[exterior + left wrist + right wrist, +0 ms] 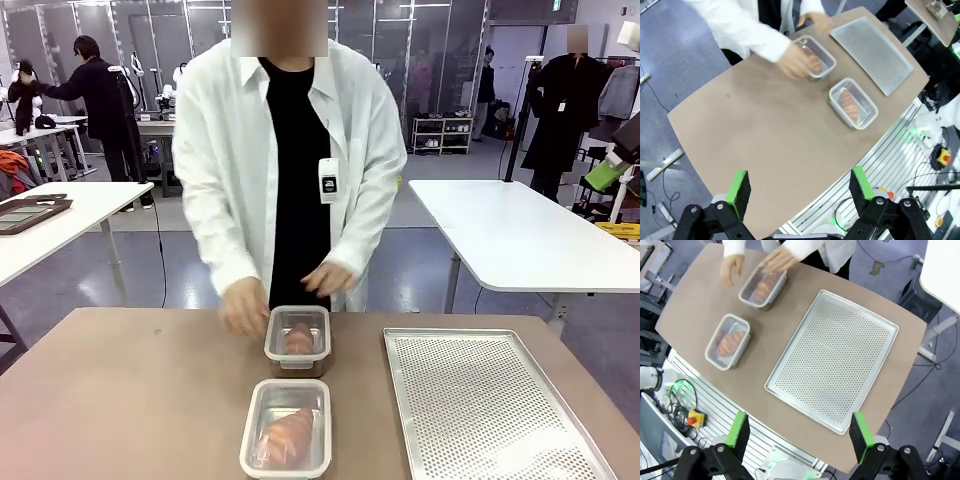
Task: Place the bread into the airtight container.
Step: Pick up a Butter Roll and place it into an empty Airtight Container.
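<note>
A: Where does the front camera sit?
B: Low at the desk (130, 390) edge, facing the person across it, close.
A: The wrist cameras?
B: High above, looking down; both share the two containers (854, 103) and tray (832, 360).

hands (779, 259) at far container (762, 287), seemingly holding bread (762, 289).

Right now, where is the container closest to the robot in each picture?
Front view: near container, bottom centre, bread inside.
Left wrist view: right of centre, toward the table's edge.
Right wrist view: left side.
Shared landmark: the perforated tray lies on the table near it.
</note>
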`<state>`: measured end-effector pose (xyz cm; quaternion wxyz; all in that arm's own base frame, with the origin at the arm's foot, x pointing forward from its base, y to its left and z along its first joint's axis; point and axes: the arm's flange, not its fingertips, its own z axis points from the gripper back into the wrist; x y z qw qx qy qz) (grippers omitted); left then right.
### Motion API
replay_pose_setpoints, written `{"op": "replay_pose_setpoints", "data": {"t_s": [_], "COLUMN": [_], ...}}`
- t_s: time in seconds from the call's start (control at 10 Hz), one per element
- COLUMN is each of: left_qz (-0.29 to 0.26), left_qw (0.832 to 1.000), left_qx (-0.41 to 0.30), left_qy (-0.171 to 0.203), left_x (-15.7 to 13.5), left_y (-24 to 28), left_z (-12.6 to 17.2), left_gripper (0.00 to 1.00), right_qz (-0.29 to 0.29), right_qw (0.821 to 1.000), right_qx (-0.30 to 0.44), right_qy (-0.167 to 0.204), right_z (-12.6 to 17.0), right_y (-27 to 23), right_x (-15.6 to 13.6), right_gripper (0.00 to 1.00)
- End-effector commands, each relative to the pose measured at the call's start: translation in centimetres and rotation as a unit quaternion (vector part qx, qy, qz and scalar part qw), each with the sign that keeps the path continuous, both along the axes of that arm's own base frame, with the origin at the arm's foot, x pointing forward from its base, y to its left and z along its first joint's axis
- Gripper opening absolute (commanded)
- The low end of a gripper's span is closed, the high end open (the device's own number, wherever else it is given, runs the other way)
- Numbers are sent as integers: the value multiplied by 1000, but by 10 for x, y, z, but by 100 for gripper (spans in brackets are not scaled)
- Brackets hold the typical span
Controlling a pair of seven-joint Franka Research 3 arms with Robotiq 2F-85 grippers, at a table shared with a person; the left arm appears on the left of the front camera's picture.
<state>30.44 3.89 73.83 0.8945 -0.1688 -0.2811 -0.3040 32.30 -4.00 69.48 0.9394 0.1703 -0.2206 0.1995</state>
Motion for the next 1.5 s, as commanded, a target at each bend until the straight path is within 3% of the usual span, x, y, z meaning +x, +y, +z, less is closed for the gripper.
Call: {"op": "replay_pose_setpoints", "data": {"t_s": [0.0,1.4], "left_qz": [-12,-12], "left_qw": [1000,1000], "left_qx": [1,1], "left_qy": [-2,-2], "left_x": [0,0], "left_y": [0,0], "left_z": [1,1], "left_gripper": [100,100], "right_qz": [2,2], "right_qw": [1000,1000], "right_qx": [0,0], "right_qy": [4,4], "right_z": [2,2], "right_y": [0,0], "right_x": [0,0], "right_gripper": [100,100]}}
